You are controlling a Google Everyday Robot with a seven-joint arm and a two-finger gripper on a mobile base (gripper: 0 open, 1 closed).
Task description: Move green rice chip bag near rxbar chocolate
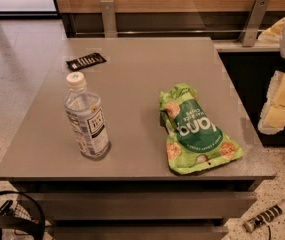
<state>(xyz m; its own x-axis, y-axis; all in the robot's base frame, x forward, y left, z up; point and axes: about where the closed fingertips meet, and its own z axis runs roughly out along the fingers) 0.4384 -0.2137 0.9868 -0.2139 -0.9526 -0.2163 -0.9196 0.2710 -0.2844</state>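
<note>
Gripper (282, 101) off the right edge of the smooth grey table (142, 69), bag lying flat.
I see the crinkled, glossy green rice chip bag (197, 131) left of the gripper, well apart. Its long axis runs front to back, bunched narrow end pointing away, lettering upside down. The flat black rxbar chocolate (86, 61) lies farther left, at the far corner. The gripper is spread.

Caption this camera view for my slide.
Green rice chip bag lies right of water bottle, rxbar chocolate back-left; gripper partly in view.
</note>
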